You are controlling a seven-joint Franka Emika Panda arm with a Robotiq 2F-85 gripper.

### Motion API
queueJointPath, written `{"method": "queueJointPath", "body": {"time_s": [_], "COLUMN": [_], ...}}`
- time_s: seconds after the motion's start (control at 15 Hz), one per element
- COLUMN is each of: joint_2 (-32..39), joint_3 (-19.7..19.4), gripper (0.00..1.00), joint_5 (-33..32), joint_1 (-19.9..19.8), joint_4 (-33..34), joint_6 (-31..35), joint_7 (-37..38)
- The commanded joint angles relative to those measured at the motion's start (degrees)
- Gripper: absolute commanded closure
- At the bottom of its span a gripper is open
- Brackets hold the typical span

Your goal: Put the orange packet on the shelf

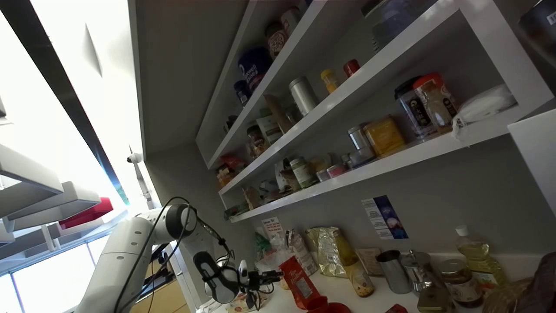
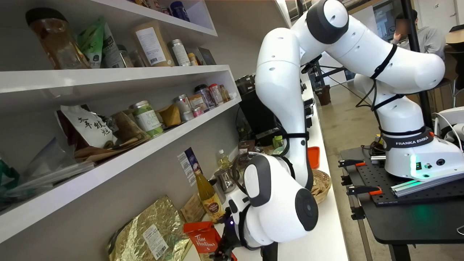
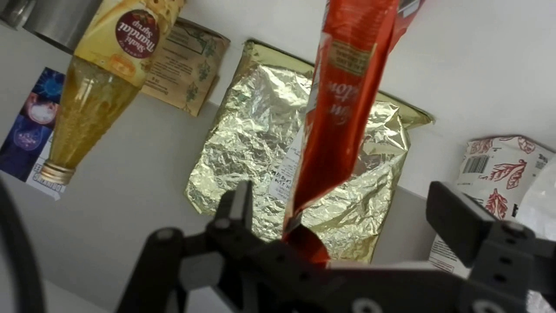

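1. Wrist view: red-orange Tim Hortons packet [image 3: 343,100] nearly edge-on, glossy, creased, tan printed panel plus pale script on the narrow side, near end narrowing to a thin folded edge.
2. Both exterior views: same packet flat, rectangular, white script across the broad face; in an exterior view a pale block sits below the script.
3. Location: at the white counter [image 3: 469,65], well below the shelf [image 1: 330,185], leaning the same way as the Shahi Thandai Syrup bottle [image 3: 100,87]. Foot partly hidden by a red object [image 1: 336,308], too cut off to name.
4. Gripper [image 3: 343,208]: jaws spread wide, packet's near edge between them, nothing clamped. Packet lies closer to one finger, wide gap to the other; contact with the closer one, cannot tell.
5. Edges: shelf front is one long white strip, jars and tins close behind it, e.g. yellow tin [image 1: 385,137], green jar [image 2: 148,117].
6. Room low down: gold foil bag [image 3: 252,130] behind packet, syrup bottle off one side, red-leaf-print bag [image 3: 499,182] off the other; bare counter beside packet. Bare grey wall [image 1: 456,191] from shelf down toward counter.
7. Room on shelf: narrow gap between yellow tin and black-lidded jar [image 1: 415,111]; next tier [image 1: 304,124] leaves headroom above jars.
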Motion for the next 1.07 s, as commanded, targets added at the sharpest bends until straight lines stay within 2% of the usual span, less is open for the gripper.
{"method": "queueJointPath", "body": {"time_s": [0.0, 0.27, 0.47, 0.53, 0.6, 1.0], "joint_2": [4.2, 4.7, 5.0, 5.1, 5.1, 5.4], "joint_3": [0.5, -0.1, 0.0, 0.1, 0.1, 0.4], "gripper": [0.00, 0.00, 0.00, 0.25, 0.26, 0.73], "joint_5": [-2.3, -2.4, -2.2, -2.2, -2.4, -2.5], "joint_1": [0.5, -0.6, -2.0, -2.5, -2.7, -3.1], "joint_4": [4.0, 4.1, 4.0, 3.9, 3.7, 2.8], "joint_6": [-4.6, -8.3, -8.0, -7.3, -7.3, -6.9], "joint_7": [5.1, 8.0, 9.3, 9.8, 10.4, 12.1]}}
